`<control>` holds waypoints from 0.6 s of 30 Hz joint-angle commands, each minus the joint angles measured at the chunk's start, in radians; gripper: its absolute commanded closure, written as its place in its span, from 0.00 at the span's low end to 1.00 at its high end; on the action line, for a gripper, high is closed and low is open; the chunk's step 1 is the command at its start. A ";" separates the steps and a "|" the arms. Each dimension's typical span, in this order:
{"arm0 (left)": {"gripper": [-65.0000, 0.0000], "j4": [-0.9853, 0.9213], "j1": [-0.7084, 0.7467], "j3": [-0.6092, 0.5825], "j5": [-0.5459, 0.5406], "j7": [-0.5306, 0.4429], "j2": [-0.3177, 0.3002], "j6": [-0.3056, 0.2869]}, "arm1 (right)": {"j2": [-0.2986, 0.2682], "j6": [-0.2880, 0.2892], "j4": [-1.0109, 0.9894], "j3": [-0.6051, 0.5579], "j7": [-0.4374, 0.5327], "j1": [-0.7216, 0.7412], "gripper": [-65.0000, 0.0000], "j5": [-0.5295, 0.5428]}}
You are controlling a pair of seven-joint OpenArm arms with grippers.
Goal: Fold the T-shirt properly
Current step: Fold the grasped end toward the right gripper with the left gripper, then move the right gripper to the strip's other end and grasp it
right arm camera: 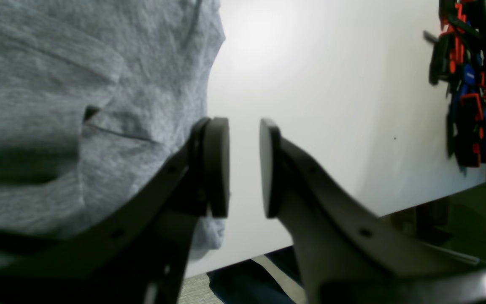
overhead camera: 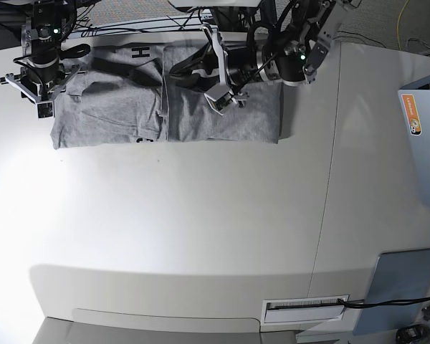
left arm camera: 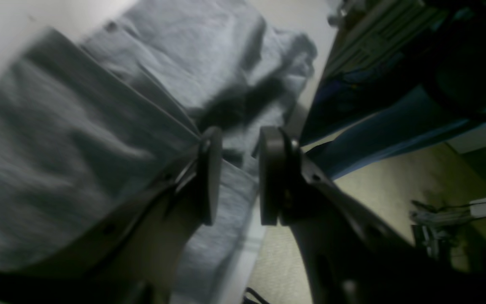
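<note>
The T-shirt (overhead camera: 165, 97) lies folded along the table's (overhead camera: 201, 215) far edge. The left gripper (left arm camera: 239, 175) hovers above its cloth, jaws apart, nothing between them. The right gripper (right arm camera: 245, 166), jaws likewise apart and empty, sits just beside the shirt's edge over bare table.

The left arm's black two-fingered tool (left arm camera: 239, 175) has its flat round pads (left arm camera: 210, 173) standing parallel with a clear gap between them, nothing pinched there. The right arm's matching black tool (right arm camera: 245, 166) shows the same narrow gap, holding nothing. In the base view both arms reach along the far edge, the left tool (overhead camera: 222, 97) angled downward, the right tool (overhead camera: 39, 97) pointing more steeply down.
</note>
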State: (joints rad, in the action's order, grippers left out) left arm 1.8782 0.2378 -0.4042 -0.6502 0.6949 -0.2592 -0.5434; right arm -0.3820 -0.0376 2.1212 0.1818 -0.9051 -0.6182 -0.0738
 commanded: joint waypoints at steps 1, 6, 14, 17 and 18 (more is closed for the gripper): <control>0.78 0.017 -0.015 0.010 -0.024 -0.023 -0.001 -0.008 | -0.012 -0.012 0.019 0.009 0.016 -0.002 0.80 -0.010; 0.71 0.017 -0.031 0.125 -0.018 -0.023 -0.001 -0.008 | -0.012 -0.012 0.019 0.010 0.025 -0.002 0.80 -0.072; 0.63 0.017 -0.030 0.351 -0.016 0.032 -0.002 -0.009 | -0.012 -0.006 0.019 0.010 0.081 0.001 0.49 -0.151; 0.63 0.017 -0.031 0.388 -0.016 0.056 -0.004 -0.009 | -0.017 -0.013 0.018 0.021 -0.069 0.041 0.48 -0.051; 0.63 0.017 -0.030 0.395 -0.016 0.056 -0.008 -0.009 | -0.017 -0.011 0.017 0.039 -0.138 0.066 0.48 0.016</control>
State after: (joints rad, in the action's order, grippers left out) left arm 1.8782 0.2161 -0.0120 -0.6483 0.7692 -0.2619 -0.5442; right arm -0.3813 -0.0368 2.1204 0.2100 -1.0916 -0.5579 -0.0181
